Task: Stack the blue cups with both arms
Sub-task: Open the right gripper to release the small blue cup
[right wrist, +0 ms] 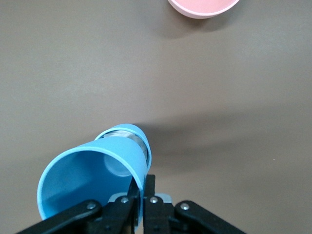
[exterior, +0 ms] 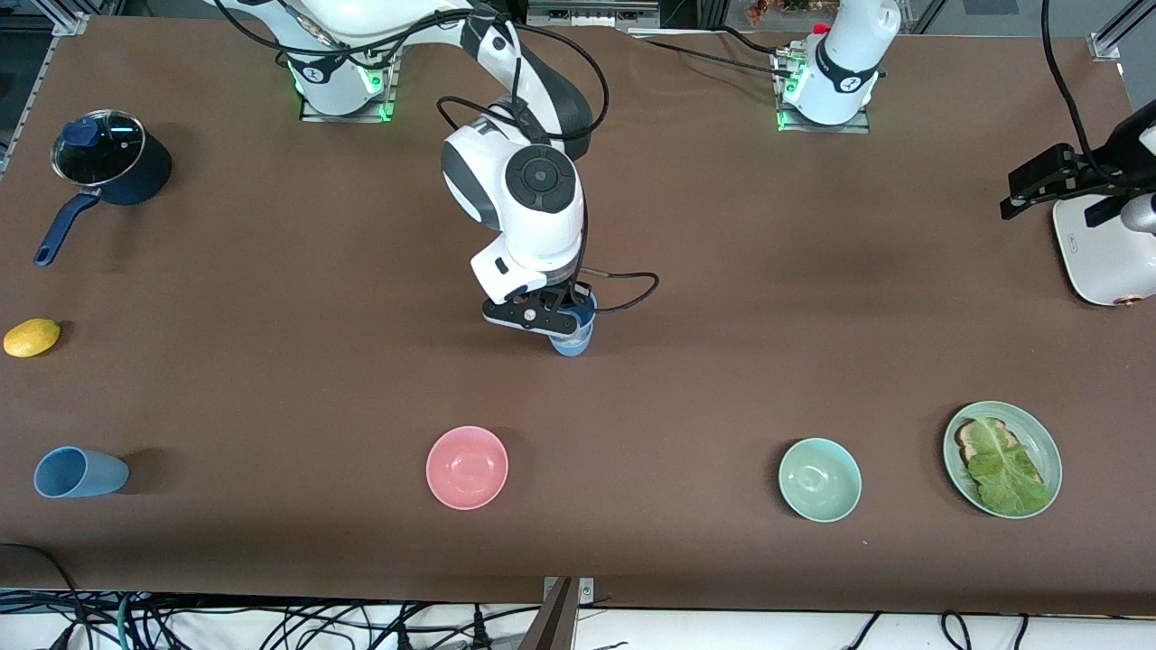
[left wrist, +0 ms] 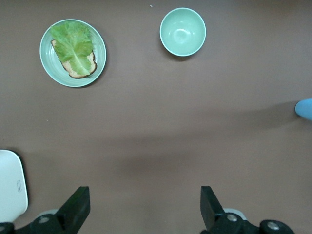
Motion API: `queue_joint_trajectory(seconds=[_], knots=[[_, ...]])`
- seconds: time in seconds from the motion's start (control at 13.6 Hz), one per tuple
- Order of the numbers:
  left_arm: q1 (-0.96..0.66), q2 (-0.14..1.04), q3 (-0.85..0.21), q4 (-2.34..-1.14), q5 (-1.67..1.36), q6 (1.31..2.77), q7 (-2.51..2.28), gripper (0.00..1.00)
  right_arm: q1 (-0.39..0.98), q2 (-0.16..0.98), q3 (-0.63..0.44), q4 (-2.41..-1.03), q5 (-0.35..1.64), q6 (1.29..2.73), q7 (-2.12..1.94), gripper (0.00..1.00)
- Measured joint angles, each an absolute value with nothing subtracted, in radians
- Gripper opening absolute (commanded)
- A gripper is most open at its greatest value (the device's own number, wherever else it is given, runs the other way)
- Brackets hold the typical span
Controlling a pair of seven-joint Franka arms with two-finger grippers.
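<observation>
My right gripper is shut on the wall of a blue cup, one finger inside the rim and one outside. This cup hangs tilted at the middle of the table. Its lower end sits at the mouth of a second blue cup, which stands on the table under it. I cannot tell whether the two touch. A bit of blue cup shows at the edge of the left wrist view. My left gripper waits open, high over bare table toward the left arm's end.
A pink bowl and a green bowl stand nearer the front camera. A plate with toast and lettuce and a white appliance are at the left arm's end. A saucepan, lemon and lying sky-blue cup are at the right arm's end.
</observation>
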State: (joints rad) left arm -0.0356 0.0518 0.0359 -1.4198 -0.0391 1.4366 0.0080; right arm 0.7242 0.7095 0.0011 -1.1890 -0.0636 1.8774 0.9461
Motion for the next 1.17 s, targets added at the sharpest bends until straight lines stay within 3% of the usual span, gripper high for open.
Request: queue_joint_trajectory(seconds=[0.15,0.22,0.29,0.37,0.44,0.73,1.17], knots=[[-0.043,0.039,0.032,-1.42,-0.039,1.425,-0.04,1.0,0.725,0.716,0.001,-1.189,-0.074,1.878,0.947,0.05],[-0.044,0.037,0.032,-1.42,-0.039,1.422,-0.05,1.0,0.725,0.717,0.001,-1.189,-0.075,1.878,0.948,0.32],[-0.044,0.038,0.032,-1.421,-0.039,1.416,-0.054,1.0,0.725,0.717,0.0,-1.188,-0.075,1.882,0.95,0.68],[-0.044,0.039,0.032,-1.424,-0.039,1.411,-0.055,1.0,0.725,0.717,-0.002,-1.187,-0.075,1.892,0.958,0.92],[-0.045,0.041,0.032,-1.426,-0.039,1.409,-0.055,1.0,0.725,0.717,-0.004,-1.183,-0.075,1.905,0.97,1.0],[-0.084,0.037,0.031,-1.421,-0.039,1.405,-0.063,1.0,0.724,0.705,-0.01,-1.159,-0.076,1.904,0.99,1.0],[-0.085,0.046,0.037,-1.422,-0.039,1.4,-0.067,1.0,0.637,0.629,-0.03,-1.153,-0.077,1.778,0.8,1.0]])
